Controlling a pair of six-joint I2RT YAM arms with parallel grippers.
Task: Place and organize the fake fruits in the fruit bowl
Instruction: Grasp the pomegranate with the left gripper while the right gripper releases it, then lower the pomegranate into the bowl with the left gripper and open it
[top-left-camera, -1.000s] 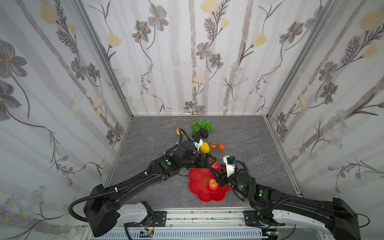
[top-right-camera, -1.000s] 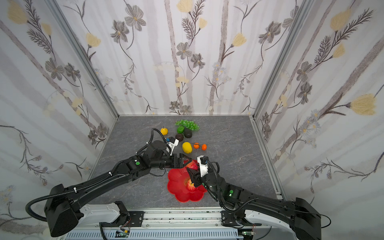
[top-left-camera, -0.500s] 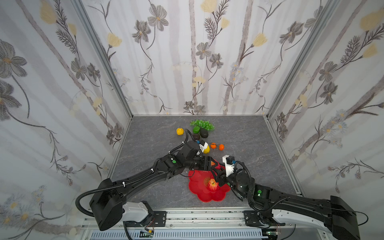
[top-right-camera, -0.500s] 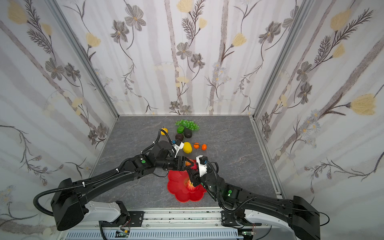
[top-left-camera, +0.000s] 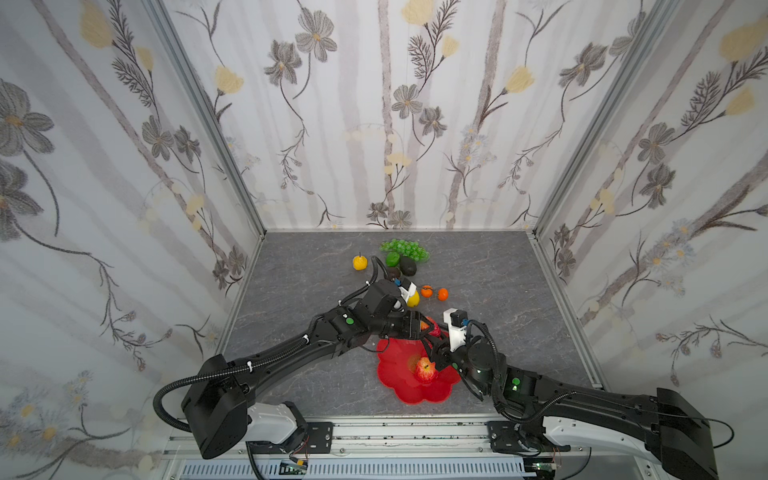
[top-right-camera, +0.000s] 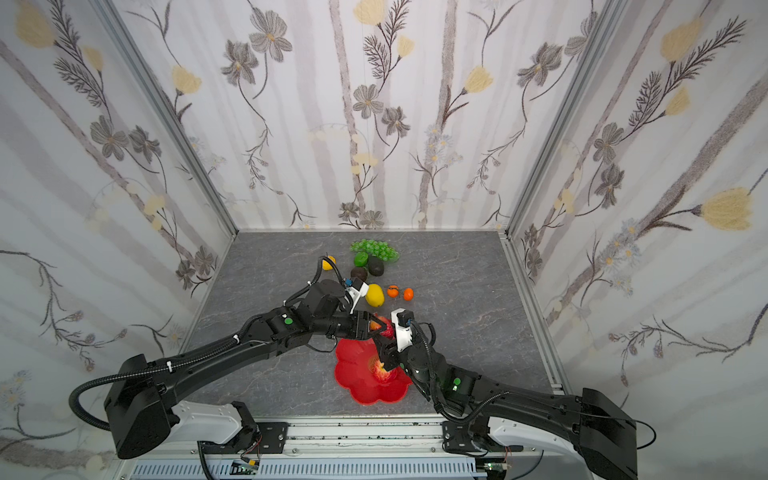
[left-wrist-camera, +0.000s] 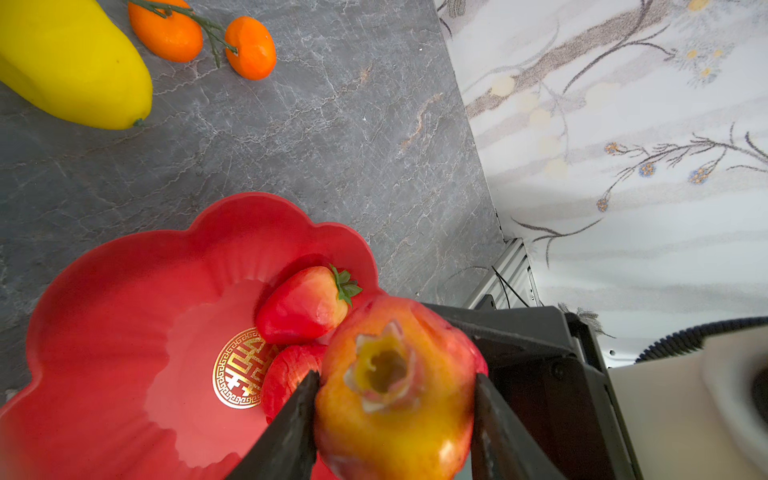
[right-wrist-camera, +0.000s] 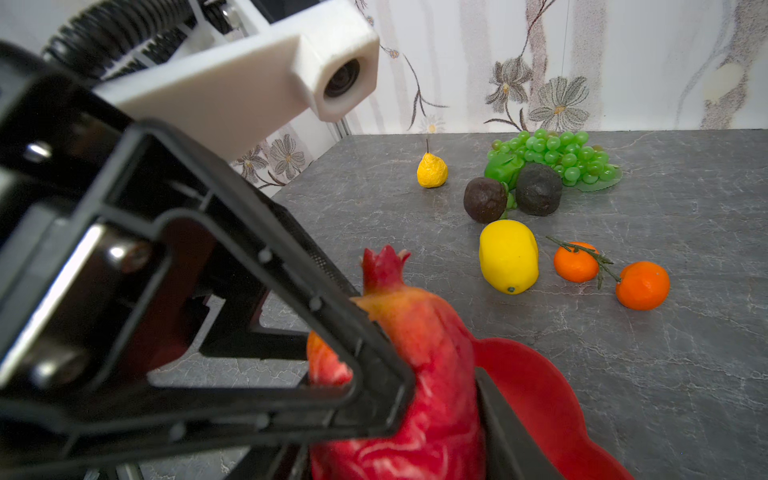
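Over grey marble-look tabletop (top-left-camera: 478, 270), floral-wallpaper walls (top-left-camera: 374, 124) on three sides. Gold Chinese-style character emblem (left-wrist-camera: 243, 368) at centre of red scalloped plastic dish (left-wrist-camera: 104, 270), lower left of left wrist view. Left gripper (left-wrist-camera: 395, 376) and right gripper (right-wrist-camera: 415, 415) both clamp red-yellow crowned plastic pomegranate (left-wrist-camera: 395, 419) well above dish; red plastic strawberry (left-wrist-camera: 305, 307) inside

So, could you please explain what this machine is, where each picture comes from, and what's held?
The left arm and right arm are robots, each ending in two fingers. Both top views look down on the table; wrist views come from cameras on the arms. The left fingers grip a pomegranate well above the bowl; the right fingers seem to hold it too. An apple and strawberry lie in the bowl. Lemon, two oranges, pear, grapes, lime and two dark fruits lie on the table.
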